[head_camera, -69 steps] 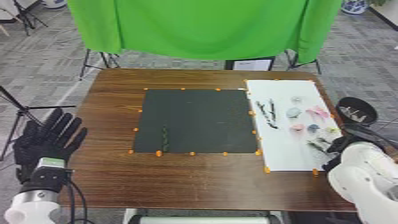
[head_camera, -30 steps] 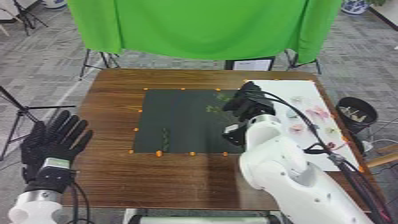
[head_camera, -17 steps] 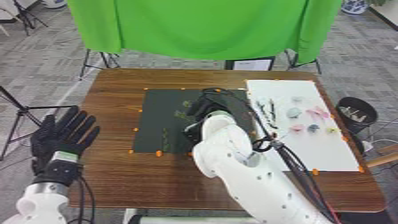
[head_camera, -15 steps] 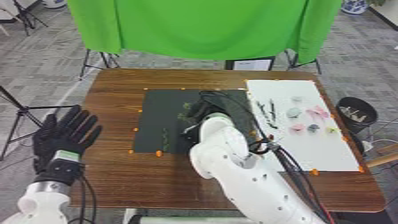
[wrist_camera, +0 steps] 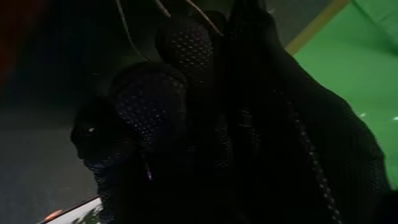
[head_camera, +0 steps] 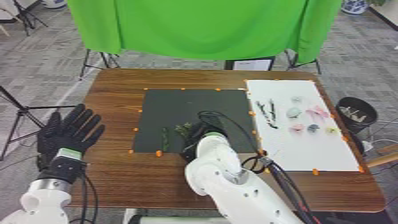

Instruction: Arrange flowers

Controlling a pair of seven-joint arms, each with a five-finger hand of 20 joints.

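My right hand is over the near part of the dark mat, shut on a green leafy sprig whose leaves stick out on its left. To the left of that, a slim green stem lies on the mat. The right wrist view has the black glove of my right hand, with thin pale stems rising past the fingertips. My left hand stays beyond the table's left edge, fingers spread. On the white sheet lie dark twigs, pink flowers and pale blossoms.
Orange markers line the mat and sheet on the brown table. A black bin stands off the right edge, a green cloth hangs behind, and cables loop along my right arm.
My right hand has swung left from the white sheet's right side onto the dark mat, then come nearer the mat's front edge with the sprig. My left hand has shifted slightly.
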